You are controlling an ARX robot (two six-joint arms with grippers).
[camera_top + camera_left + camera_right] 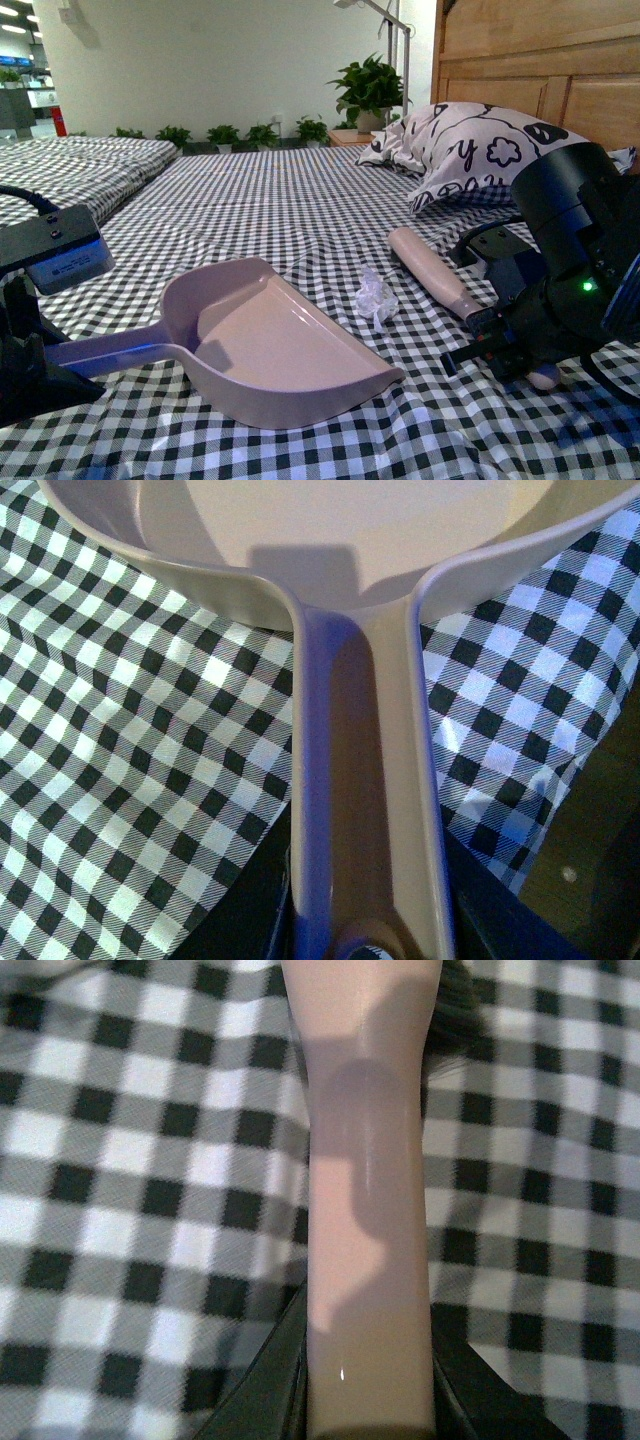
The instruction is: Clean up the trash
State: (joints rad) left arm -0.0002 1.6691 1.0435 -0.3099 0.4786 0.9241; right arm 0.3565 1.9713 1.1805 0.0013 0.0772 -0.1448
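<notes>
lying just beside the dustpan lip, the trash looks feather-light and crumply, best swept in, both grippers clamped on pink handles.

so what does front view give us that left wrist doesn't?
Only front: the small whitish crumpled plastic-film wad lying on the bed beyond the pan's mouth, the pale pink brush handle in the right gripper, a patterned pillow, potted plants. Only left wrist: a close look down the handle's channel. Both: the pale pink plastic dustpan and black-and-white checked bedsheet.
</notes>
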